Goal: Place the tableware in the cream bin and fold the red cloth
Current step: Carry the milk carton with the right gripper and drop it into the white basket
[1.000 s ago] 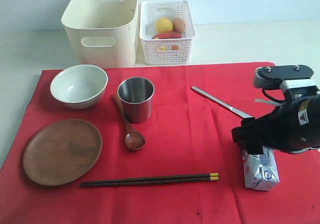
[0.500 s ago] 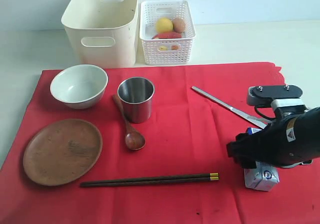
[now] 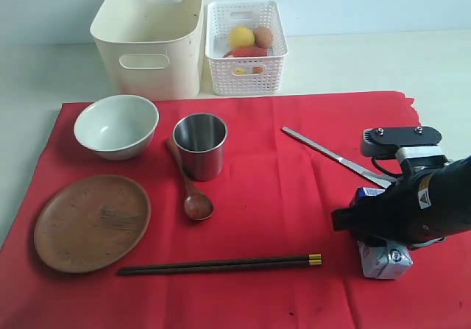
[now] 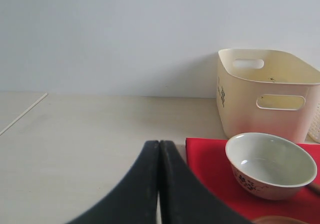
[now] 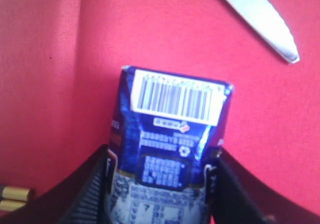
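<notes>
red cloth (image 3: 272, 196) bears milk carton (image 5: 175, 119); right pincer (image 5: 159, 159) seemingly straddles it

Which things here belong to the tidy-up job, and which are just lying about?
Job: milk carton, bowl, wooden plate, steel cup, wooden spoon, chopsticks, knife, cream bin, red cloth.
Lying about: white basket, lemon, egg.

Pale table (image 3: 368, 60), red cloth (image 3: 265, 196), cream bin (image 3: 158, 80), white basket (image 3: 246, 79) on it
</notes>
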You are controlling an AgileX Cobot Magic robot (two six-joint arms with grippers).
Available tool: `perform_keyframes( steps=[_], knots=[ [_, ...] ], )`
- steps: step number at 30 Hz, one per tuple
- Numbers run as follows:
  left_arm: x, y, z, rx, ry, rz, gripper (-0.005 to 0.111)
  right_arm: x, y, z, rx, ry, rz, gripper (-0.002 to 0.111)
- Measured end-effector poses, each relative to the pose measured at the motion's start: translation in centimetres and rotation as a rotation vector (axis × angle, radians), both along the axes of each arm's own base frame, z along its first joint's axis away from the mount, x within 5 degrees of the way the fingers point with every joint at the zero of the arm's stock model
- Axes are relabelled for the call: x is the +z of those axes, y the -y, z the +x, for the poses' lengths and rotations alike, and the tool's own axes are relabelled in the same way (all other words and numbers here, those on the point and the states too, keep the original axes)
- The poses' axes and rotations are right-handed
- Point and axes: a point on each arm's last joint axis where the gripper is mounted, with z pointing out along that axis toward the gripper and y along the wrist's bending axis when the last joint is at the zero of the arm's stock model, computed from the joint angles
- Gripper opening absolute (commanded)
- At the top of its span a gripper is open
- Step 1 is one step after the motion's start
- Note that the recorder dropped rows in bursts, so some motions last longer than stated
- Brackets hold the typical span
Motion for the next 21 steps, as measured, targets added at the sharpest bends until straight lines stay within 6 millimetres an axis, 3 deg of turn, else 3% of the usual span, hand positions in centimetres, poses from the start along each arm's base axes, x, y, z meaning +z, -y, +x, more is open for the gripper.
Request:
perform_keyframes(
  steps=[11,21],
  knots=[
    [0.0,0.0,0.0,0.0,0.0,0.0,0.0,0.3,-0.1,0.0,-0.018,0.006,0.019,0.021],
    [0.0,0.0,0.0,0.0,0.0,0.0,0.0,4.6,-1.2,1.6,-0.022,0.177,0.144,0.021]
  ],
)
